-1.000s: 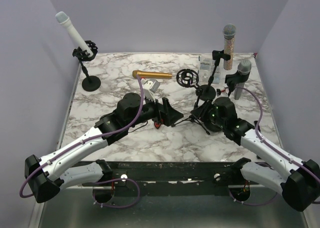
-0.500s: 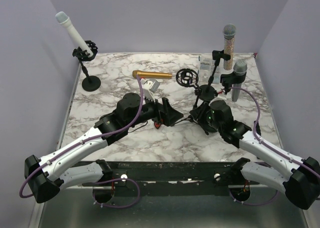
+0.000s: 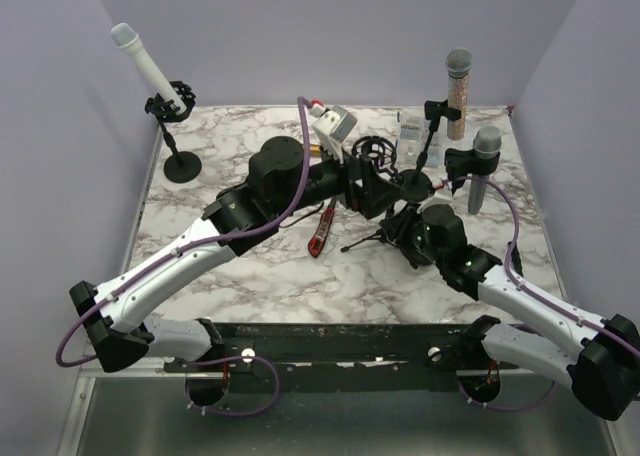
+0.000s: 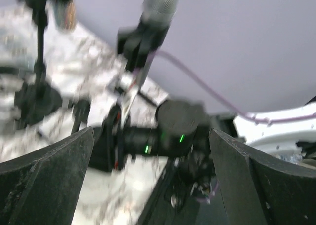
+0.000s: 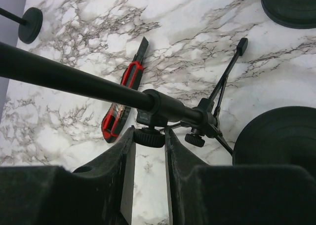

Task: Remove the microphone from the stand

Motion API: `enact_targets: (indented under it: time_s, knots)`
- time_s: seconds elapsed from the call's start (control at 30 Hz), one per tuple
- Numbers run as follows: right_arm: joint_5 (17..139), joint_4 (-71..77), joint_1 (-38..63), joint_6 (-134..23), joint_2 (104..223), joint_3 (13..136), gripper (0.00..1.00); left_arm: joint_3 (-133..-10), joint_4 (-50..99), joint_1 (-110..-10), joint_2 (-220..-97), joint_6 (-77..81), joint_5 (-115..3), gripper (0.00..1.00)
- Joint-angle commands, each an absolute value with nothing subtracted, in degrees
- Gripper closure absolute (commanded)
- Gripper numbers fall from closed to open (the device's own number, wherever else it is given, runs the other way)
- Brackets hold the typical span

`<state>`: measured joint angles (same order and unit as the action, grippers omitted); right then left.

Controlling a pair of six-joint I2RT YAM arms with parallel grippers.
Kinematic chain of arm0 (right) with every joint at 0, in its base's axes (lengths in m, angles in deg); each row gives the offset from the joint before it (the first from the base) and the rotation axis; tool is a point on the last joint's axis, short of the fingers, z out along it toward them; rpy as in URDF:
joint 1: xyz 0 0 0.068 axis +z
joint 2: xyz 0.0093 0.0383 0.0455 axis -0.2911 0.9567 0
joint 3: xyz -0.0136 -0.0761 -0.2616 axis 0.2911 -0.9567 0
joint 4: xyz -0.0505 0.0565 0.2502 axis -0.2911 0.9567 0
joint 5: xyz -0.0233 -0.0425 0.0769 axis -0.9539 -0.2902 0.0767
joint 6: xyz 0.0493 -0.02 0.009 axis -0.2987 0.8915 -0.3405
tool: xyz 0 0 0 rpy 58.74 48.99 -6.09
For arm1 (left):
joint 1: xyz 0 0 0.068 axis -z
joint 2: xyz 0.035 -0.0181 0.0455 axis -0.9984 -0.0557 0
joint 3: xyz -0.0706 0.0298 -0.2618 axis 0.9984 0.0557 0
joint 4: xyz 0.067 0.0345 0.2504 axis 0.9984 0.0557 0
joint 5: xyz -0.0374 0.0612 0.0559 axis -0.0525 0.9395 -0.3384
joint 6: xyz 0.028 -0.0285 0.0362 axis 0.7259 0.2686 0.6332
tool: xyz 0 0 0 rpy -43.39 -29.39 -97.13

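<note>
The grey microphone [image 3: 484, 154] sits in a black clip [image 3: 463, 163] at the top of a tripod stand, at the right of the table. In the left wrist view the microphone [image 4: 159, 5] shows blurred at the top, above its clip [image 4: 137, 38]. My right gripper [image 5: 149, 136] is shut on the knurled knob [image 5: 149, 137] under the stand's tube [image 5: 74, 79], low by the tripod legs [image 5: 224, 77]. From above the right gripper [image 3: 402, 226] lies at mid table. My left gripper [image 3: 378, 188] is wide open just behind it and holds nothing, its jaws [image 4: 151, 131] facing the right arm.
A red and black utility knife [image 3: 322, 229] lies on the marble left of the tripod. A white microphone on a round-base stand [image 3: 150, 71] is at back left. A glittery microphone [image 3: 458, 88], a shock mount [image 3: 372, 152] and a round black base [image 3: 412, 184] crowd the back right.
My left arm has swung up and right from mid table toward the tripod stand, uncovering the knife and hiding the gold microphone. The right gripper kept its hold on the knob.
</note>
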<state>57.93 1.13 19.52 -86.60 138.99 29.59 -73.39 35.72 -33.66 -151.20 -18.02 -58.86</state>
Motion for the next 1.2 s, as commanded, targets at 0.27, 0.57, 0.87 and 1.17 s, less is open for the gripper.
enact_targets:
  time_s: [0.27,0.57,0.87,1.17]
  knots:
    - [53.4,6.58,19.29,-82.02,139.36,26.35,0.95,-119.96,49.03,-32.75,-186.07,-4.07,-67.33,0.01]
    - [53.97,6.42,19.29,-81.66,138.47,26.45,0.95,-126.24,48.53,-32.75,-194.54,-2.53,-71.7,0.01]
    - [54.56,6.26,19.26,-81.45,138.79,26.81,0.95,-128.57,48.21,-32.84,-199.56,-3.37,-74.3,0.01]
    - [54.39,7.19,19.27,-81.21,137.92,27.28,0.95,-130.23,47.22,-32.88,-202.14,-4.45,-71.89,0.2]
